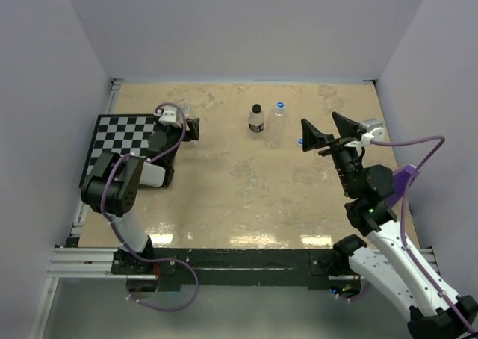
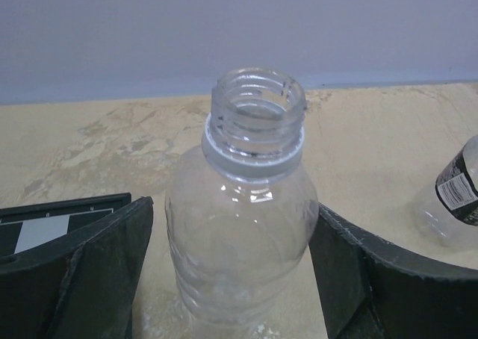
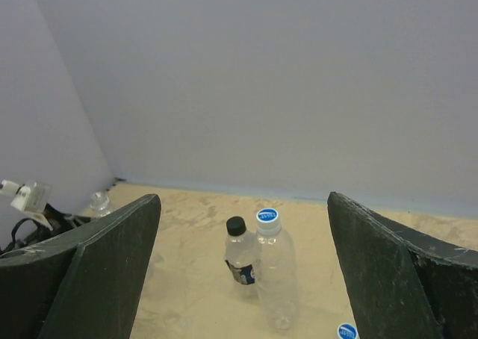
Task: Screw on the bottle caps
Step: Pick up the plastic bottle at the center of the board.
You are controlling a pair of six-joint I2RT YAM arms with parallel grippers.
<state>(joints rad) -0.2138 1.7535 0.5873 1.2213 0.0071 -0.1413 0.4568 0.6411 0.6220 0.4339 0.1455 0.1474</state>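
Your left arm folds low toward the bench's (image 1: 239, 197) far-left corner. Its left hand (image 2: 231, 206) straddles the uncapped bottle (image 2: 243, 234), released, with a gap at one finger. Your right arm is raised near the right edge, its right hand (image 1: 321, 126) spread wide and facing two capped bottles (image 1: 256, 119) with a loose blue cap (image 1: 300, 141) beside them.

left gripper (image 2: 233, 272) parted, right gripper (image 3: 243, 227) — agape

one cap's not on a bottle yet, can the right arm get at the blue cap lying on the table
Probably yes. The right gripper is open and hovers beside the loose blue cap, which lies uncovered; the two capped bottles stand clear of it.
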